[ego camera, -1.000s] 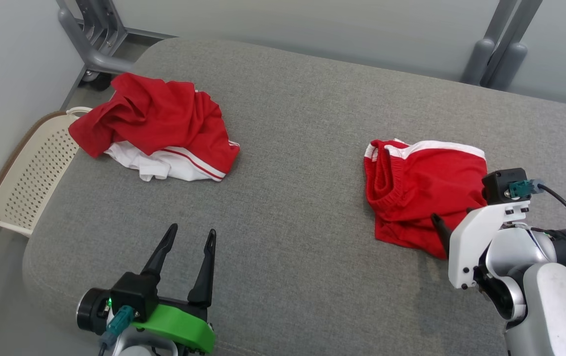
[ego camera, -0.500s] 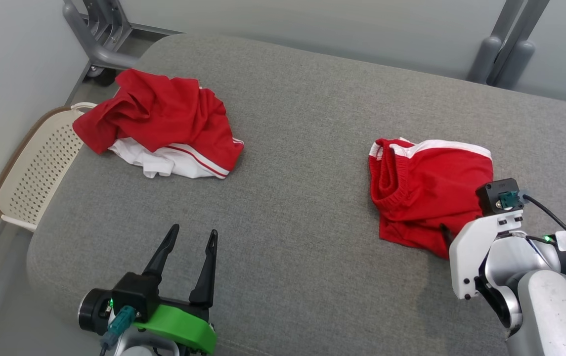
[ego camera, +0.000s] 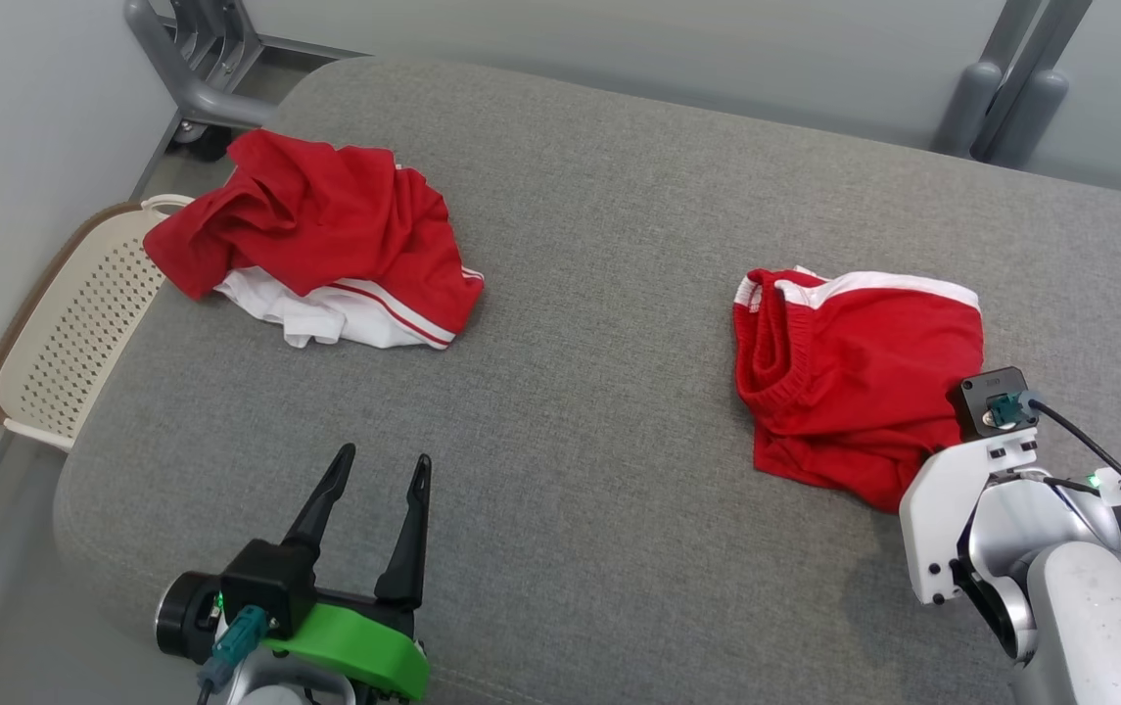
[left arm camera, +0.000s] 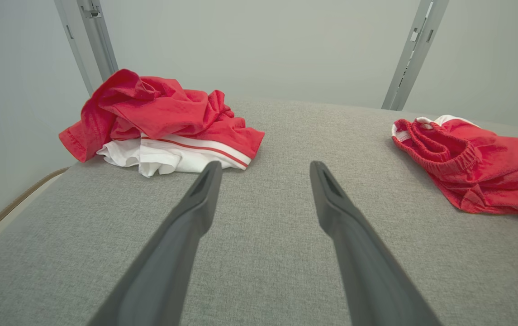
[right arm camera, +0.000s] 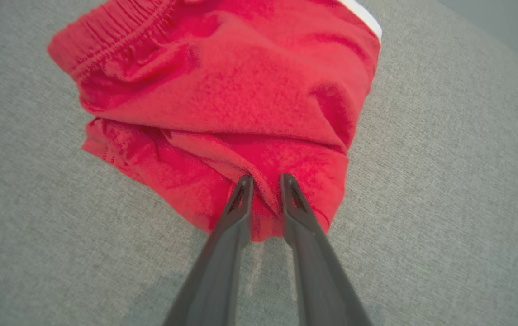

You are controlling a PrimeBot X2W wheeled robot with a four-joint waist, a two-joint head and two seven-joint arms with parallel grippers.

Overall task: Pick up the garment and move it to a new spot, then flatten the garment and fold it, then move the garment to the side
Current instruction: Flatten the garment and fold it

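right gripper (right arm camera: 265,179) is pinching a fold of the red shorts (right arm camera: 240,90); left gripper (ego camera: 382,454) is hovering with fingers spread.

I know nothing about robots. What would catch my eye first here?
Red on grey: red shorts lie on the right of the grey cushion, their near edge pinched by the right gripper. A crumpled red-and-white clothes heap sits at far left, and the left gripper hangs open in front.
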